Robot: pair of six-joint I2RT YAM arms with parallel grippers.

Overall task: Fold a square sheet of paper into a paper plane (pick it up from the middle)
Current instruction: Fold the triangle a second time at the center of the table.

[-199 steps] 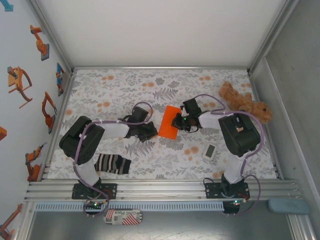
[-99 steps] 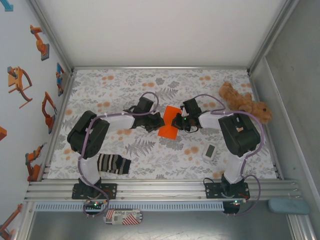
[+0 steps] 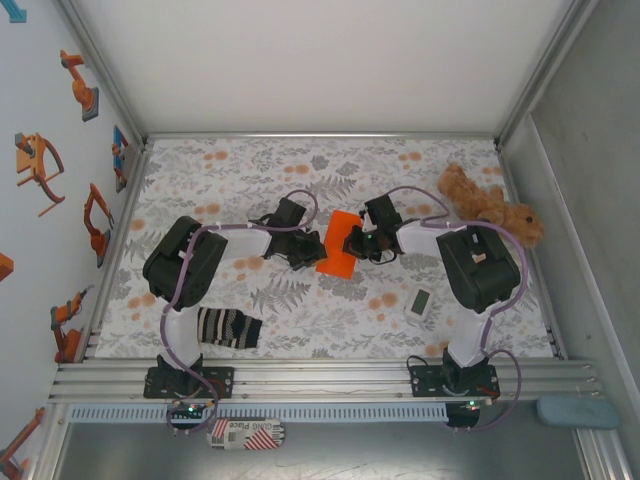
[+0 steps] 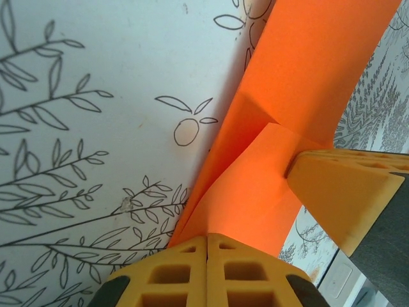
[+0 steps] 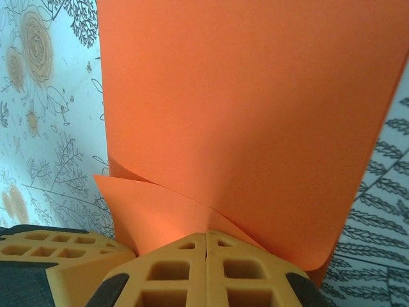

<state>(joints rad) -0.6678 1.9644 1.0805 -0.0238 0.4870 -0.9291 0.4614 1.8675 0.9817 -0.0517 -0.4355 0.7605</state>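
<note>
While both arms meet over the middle of the tabletop point(image 3: 200, 180), I judge the job to be at an early stage. The paper point(image 3: 337, 245) sits between the two grippers, raised off the cloth at least in part. From the wrist views it bows and doubles over loosely instead of lying flat.

The left gripper point(image 4: 208, 240) has its fingers pressed together on one edge of the paper point(image 4: 307, 77), with the orange sheet running out from between them. The right gripper point(image 5: 206, 238) is likewise clamped on the opposite edge of the paper point(image 5: 243, 115). From above, the left gripper point(image 3: 305, 250) and right gripper point(image 3: 353, 243) flank the sheet, close to each other.

What looks done: the sheet is picked up and pinched on both sides, and a soft bend is started, with one flap overlapping near the left fingers. I can't make out a pressed, sharp crease anywhere. Left to do, as I read it: flatten a centre fold, bring the corners in, and form the pointed nose and wings. Nothing here resembles a dart yet.

The sock point(image 3: 226, 328) lies near the near-left corner and the toy point(image 3: 490, 205) near the far-right corner, both well apart from the work.
</note>
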